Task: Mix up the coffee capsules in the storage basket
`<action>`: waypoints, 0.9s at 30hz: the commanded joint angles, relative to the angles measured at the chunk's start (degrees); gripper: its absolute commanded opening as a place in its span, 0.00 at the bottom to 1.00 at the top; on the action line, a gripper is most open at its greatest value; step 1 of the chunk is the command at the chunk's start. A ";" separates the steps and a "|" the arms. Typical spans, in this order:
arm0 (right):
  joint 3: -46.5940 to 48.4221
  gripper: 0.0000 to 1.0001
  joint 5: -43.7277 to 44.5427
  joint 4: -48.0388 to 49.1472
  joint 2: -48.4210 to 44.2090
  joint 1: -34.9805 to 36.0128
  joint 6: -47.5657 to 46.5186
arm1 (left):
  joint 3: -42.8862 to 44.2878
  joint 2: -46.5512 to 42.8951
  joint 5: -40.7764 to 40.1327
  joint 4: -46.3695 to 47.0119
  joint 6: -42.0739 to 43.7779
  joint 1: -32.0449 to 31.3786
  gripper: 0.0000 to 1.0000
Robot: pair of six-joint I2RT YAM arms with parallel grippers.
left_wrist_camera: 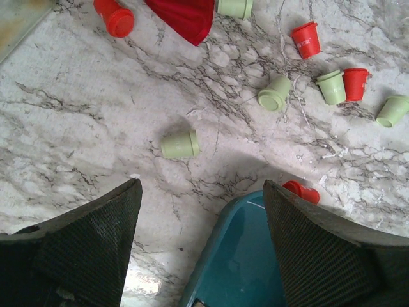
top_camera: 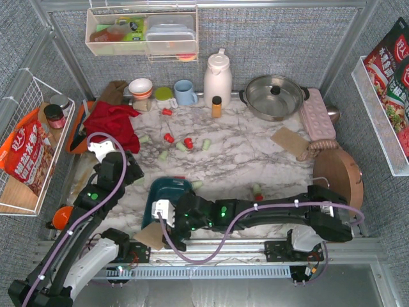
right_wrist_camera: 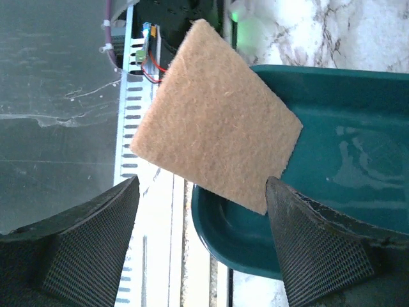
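Note:
The teal storage basket (top_camera: 167,190) sits near the front edge and looks empty (right_wrist_camera: 345,160). Red and pale green coffee capsules (top_camera: 182,146) lie scattered on the marble beyond it. In the left wrist view, a green capsule (left_wrist_camera: 180,144) lies alone and a red one (left_wrist_camera: 301,191) touches the basket's far rim (left_wrist_camera: 246,256). My left gripper (left_wrist_camera: 201,185) hangs open over the basket's far left corner, holding nothing (top_camera: 133,173). My right gripper (right_wrist_camera: 202,182) stands open at the near left corner (top_camera: 156,217), next to a brown felt square (right_wrist_camera: 214,121) lying over the rim.
A red cloth (top_camera: 112,121) lies at the back left. Bowls (top_camera: 140,87), a blue mug (top_camera: 185,92), a white jug (top_camera: 217,78), an amber bottle (top_camera: 216,106) and a steel pot (top_camera: 275,96) line the back. A round wooden board (top_camera: 339,176) stands at the right.

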 commanded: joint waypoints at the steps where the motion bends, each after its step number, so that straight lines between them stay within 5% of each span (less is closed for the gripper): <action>1: 0.06 0.84 -1.02 3.36 0.84 1.30 -2.62 | -0.41 0.06 -0.20 2.67 1.18 0.04 0.85; 14: 4.65 0.79 1.72 4.87 7.22 3.43 -3.44 | -1.56 -0.82 -0.30 3.43 1.37 -0.01 0.85; 16: 5.29 0.68 3.03 4.39 7.67 3.44 -4.02 | -1.59 -0.83 -0.30 3.52 1.35 0.03 0.85; 21: 5.60 0.00 4.30 3.60 7.20 3.26 -5.04 | -1.63 -0.90 -0.21 3.52 1.43 -0.01 0.85; 27: 4.47 0.00 6.49 3.06 4.80 2.67 -5.80 | -1.55 -0.91 -0.38 3.67 1.72 0.04 0.85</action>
